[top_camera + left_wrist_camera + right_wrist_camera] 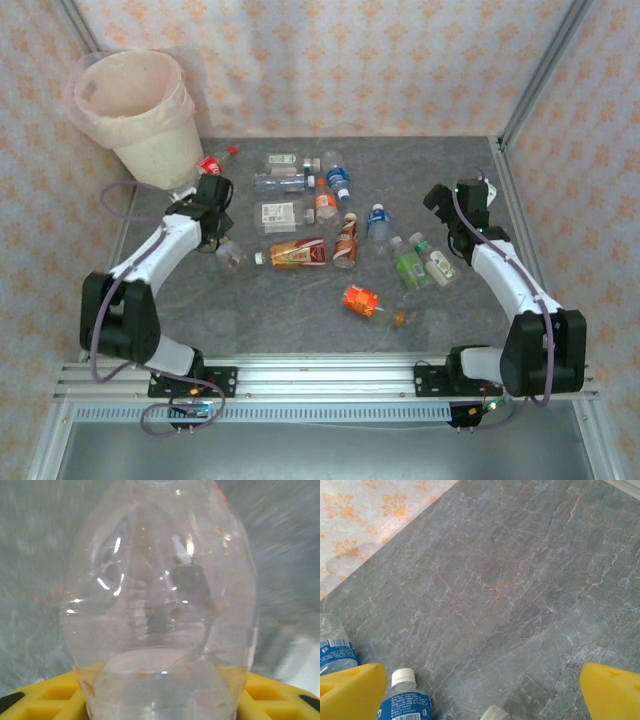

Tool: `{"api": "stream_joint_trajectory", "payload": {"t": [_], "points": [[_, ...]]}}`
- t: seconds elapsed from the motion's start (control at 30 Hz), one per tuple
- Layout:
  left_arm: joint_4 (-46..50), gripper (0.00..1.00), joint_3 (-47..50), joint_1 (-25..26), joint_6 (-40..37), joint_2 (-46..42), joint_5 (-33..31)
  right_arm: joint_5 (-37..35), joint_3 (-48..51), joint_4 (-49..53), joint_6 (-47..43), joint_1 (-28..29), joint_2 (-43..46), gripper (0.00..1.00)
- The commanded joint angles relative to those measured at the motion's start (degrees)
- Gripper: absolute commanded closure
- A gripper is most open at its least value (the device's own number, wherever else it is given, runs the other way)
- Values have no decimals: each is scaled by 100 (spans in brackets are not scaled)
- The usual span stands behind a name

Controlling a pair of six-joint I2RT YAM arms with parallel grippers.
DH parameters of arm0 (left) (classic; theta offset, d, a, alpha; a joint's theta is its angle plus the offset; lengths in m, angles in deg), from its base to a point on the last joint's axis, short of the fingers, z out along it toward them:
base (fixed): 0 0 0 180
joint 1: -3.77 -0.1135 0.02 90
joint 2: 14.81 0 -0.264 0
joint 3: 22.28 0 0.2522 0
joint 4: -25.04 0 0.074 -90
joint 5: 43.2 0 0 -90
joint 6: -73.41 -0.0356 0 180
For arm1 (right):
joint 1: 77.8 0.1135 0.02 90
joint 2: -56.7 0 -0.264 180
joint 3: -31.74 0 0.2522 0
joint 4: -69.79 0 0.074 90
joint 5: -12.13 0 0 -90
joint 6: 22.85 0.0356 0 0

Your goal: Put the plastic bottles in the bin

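Distance to the bin [160, 150] is judged to be what the coming move turns on. In the top view the bin is found at 11 o'clock of the left gripper [220, 238], near it, at the far left corner of the table [300, 320]. The right gripper [447, 200] is set well apart toward 3 o'clock, so the carry is best given to the left arm.

A clear bottle [231, 256] is seen at the left gripper's tip. In the left wrist view it is seated between the yellow ribbed pads [45, 697], its long axis running away from the camera toward 12 o'clock. The gripper is judged to be clenched on this bottle, though the fingertips are hidden behind it. The bottle's wall is thin, glossy and dented, with brownish specks inside, so it can be expected to yield under pressure.

The right gripper's fingers are spread wide, with nothing held, over bare grey veined table. A blue-labelled bottle [405, 700] with a white cap is seen at 7 o'clock in that wrist view.

The other plastic bottles [300, 253] are strewn across the table between the two arms, from 1 to 4 o'clock of the left gripper. Most lie on their sides and some are crushed. The bin is tapered and cream, and a thin pinkish bag is folded over its rim.
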Motion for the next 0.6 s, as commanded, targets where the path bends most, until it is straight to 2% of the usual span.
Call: {"api": "stream_joint_trajectory", "payload": {"t": [0.0,0.2,0.27,0.37,0.57], "points": [[-222,47,-893,329,-1125,-627,-1050,-167,-187,-49,-15,38,94,1],[-1910,47,-2051,236,-2798,-492,-2361,-120,-194,-315,123,47,98,1],[-2498,47,-2427,-12,-3195,-240,-2326,-89,-211,-357,134,47,84,1],[-3102,47,-3134,-548,-3393,356,-2167,-79,-238,-346,131,46,98,1],[-3360,47,-5210,-1220,-3994,1877,-1910,-96,-219,-315,139,54,153,1]]}}
